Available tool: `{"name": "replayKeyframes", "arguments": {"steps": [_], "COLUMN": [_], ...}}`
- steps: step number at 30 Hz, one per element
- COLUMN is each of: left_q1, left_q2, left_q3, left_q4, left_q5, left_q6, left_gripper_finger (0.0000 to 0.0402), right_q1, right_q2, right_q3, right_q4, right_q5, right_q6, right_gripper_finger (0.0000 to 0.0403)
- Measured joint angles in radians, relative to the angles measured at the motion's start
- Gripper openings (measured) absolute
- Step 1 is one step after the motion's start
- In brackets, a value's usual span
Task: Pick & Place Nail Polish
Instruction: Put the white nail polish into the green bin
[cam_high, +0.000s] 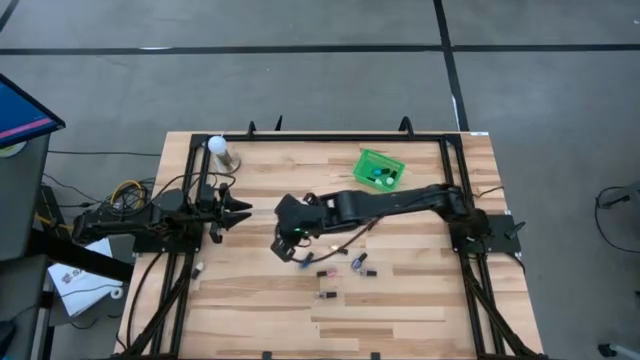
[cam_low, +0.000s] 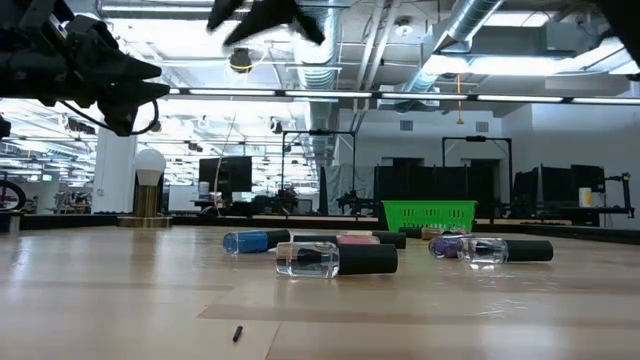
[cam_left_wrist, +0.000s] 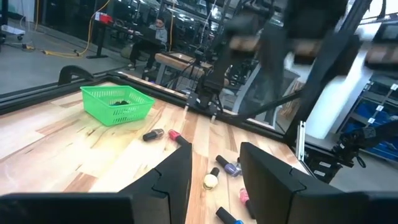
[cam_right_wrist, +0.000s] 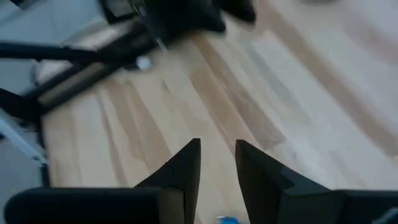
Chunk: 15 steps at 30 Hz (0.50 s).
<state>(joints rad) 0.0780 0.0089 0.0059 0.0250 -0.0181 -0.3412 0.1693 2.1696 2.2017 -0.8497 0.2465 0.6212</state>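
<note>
Clear-bodied nail polish (cam_low: 335, 259) lying mid-table, bare wood around, right gripper (cam_high: 290, 245) above

A large industrial robotics lab or workshop. Exposed silver ducts (cam_low: 470, 25) and pipes run under a high ceiling with strip lights. A butcher-block wooden table (cam_high: 400, 300) sits in a black metal frame (cam_high: 190, 160) on grey concrete floor (cam_high: 300, 60). Behind it stand more dark equipment frames (cam_low: 480, 160), and a person sits at a distant bench (cam_left_wrist: 158, 31).
</note>
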Motion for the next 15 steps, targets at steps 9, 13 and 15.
{"name": "replayKeyframes", "arguments": {"steps": [9, 13, 15], "left_q1": [0.000, 0.000, 0.000], "left_q2": [0.012, 0.013, 0.014], "left_q3": [0.000, 0.000, 0.000], "left_q4": [0.012, 0.028, 0.032], "left_q5": [0.000, 0.001, 0.008], "left_q6": [0.000, -0.018, -0.094], "left_gripper_finger": [0.0131, 0.0131, 0.0131], "right_q1": [0.076, 0.115, 0.139], "right_q2": [-0.145, -0.180, -0.193], "right_q3": [0.000, 0.000, 0.000], "right_q4": [-0.012, -0.008, -0.011], "right_q5": [0.047, 0.051, 0.068], "right_q6": [-0.023, -0.021, -0.019], "right_gripper_finger": [0.0093, 0.0093, 0.0093]}}
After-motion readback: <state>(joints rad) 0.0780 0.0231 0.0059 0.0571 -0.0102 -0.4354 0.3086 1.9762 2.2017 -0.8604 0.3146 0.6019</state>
